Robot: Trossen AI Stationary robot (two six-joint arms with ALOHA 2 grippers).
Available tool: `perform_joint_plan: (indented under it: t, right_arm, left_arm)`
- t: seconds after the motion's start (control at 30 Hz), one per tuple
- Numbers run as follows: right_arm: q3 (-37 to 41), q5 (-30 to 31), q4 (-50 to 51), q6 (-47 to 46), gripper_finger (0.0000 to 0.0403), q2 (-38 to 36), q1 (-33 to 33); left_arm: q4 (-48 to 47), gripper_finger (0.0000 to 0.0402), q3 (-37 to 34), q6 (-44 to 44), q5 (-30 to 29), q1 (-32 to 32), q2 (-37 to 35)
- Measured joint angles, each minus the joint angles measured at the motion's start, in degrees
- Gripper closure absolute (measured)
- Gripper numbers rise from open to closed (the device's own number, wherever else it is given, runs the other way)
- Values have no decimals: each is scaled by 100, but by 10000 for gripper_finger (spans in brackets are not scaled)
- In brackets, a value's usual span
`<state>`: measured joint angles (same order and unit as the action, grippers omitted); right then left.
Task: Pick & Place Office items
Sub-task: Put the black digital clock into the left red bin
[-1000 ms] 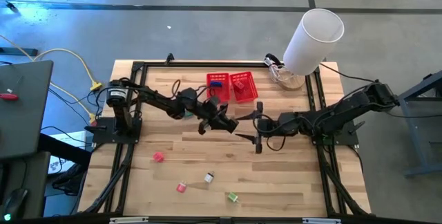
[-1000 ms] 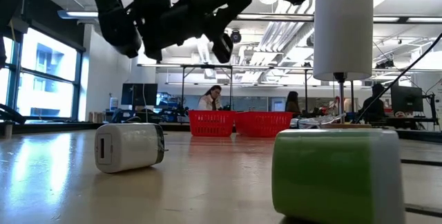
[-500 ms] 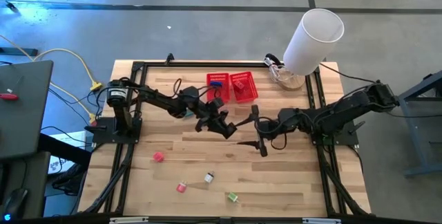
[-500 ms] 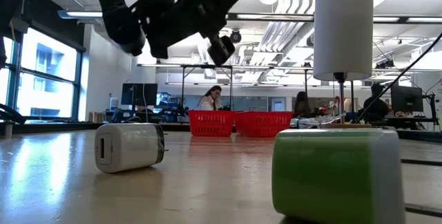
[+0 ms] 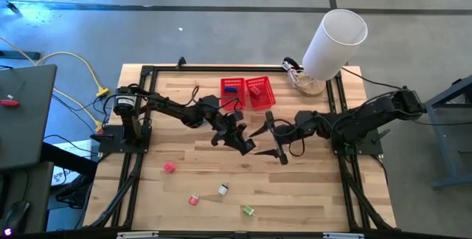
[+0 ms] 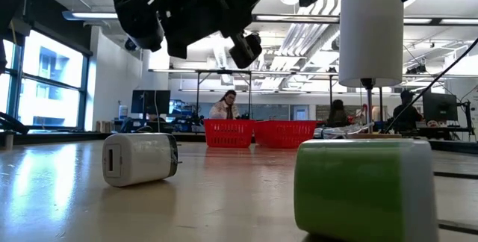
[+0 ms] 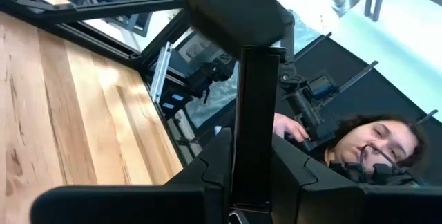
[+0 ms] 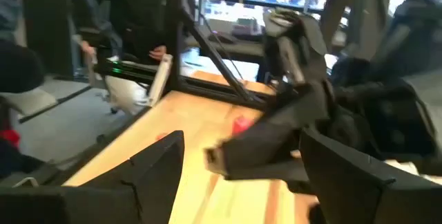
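Wooden surface (image 5: 310, 195) first, with two red baskets (image 5: 248, 91) at twelve o'clock. Mid-air at centre: left fingers (image 5: 245, 144) pinching a black rectangle (image 7: 254, 124) — right fingers (image 5: 268, 137) spread, facing them. Pink (image 5: 169, 167), red-white (image 5: 195, 200), whitish (image 5: 223, 189), green (image 5: 248, 210) items lying toward six o'clock.

Baskets (image 5: 248, 91) red mesh; cylinder (image 5: 334, 43) white; table (image 5: 310, 187) pale striped wood; pink item (image 5: 169, 167); green item (image 5: 248, 210).

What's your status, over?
Left gripper mid-table, jaws shut on black rectangle. Right gripper facing it, jaws open, empty. Path to red baskets looks clear.
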<state>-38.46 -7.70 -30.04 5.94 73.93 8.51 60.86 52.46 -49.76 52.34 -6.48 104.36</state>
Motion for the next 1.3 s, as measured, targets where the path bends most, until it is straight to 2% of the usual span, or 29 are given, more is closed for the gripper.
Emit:
perform_joint_plan:
  t: [0.17,0.5,0.63,1.0,1.3]
  right_arm:
    - [0,-17,31,12,128,67,4]
    - [-51,-472,69,-23,128,289,-162]
    - [-203,-516,411,-37,128,406,-192]
    - [-361,-606,489,180,130,511,-177]
    - [-360,-576,592,476,181,509,-179]
  left_arm:
    - [-61,351,3,-1,-37,0,0]
    - [-504,351,93,23,-233,0,0]
    - [-581,351,133,47,-234,-15,0]
    - [-691,351,143,149,-162,-15,0]
    - [-688,351,143,146,-132,-13,0]
